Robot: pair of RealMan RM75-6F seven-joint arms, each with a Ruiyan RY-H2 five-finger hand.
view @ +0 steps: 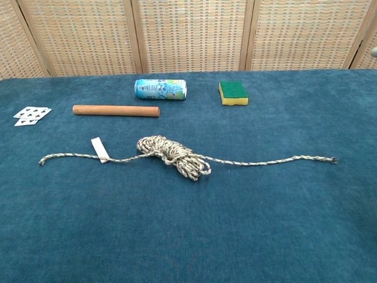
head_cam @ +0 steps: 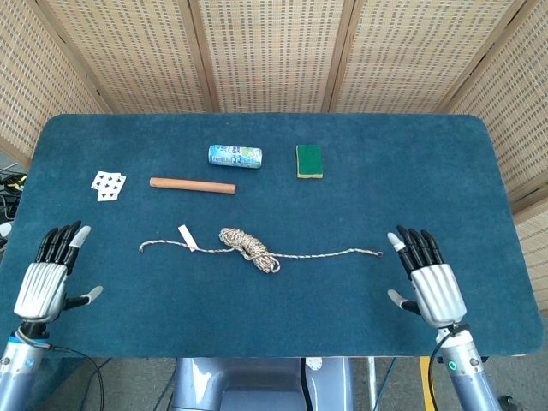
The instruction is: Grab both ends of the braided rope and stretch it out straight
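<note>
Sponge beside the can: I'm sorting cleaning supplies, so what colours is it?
The sponge is green on top with a yellow layer beneath, clearest in the chest view.

Left hand [head_cam: 44,278] sits at the near left table edge, fingers spread, holding nothing. Right hand [head_cam: 431,284] sits at the near right edge, fingers likewise apart and empty. Only a right fingertip appears in the chest view.

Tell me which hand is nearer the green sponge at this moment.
Right. The right hand lies open at the near table edge, right of the rope's end, diagonally below the sponge. The left hand is open at the opposite near corner, clearly farther away.
</note>
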